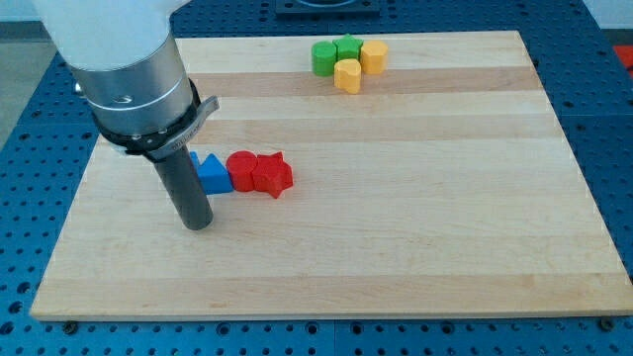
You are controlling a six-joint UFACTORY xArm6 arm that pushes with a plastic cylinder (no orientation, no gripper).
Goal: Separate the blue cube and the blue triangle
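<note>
The blue triangle (214, 175) lies left of the board's middle, with its right side touching a red cylinder (241, 170). A small bit of blue (196, 159) shows just left of the triangle, behind the rod; it looks like the blue cube, mostly hidden, and I cannot tell if it touches the triangle. My tip (200, 226) rests on the board just below and left of the blue triangle, and the rod rises in front of the triangle's left edge.
A red star (274, 175) touches the red cylinder's right side. At the view's top, a green cylinder (323, 58), a green star (348, 47) and two yellow blocks (374, 55) (347, 75) sit clustered. The wooden board (445, 198) lies on a blue perforated table.
</note>
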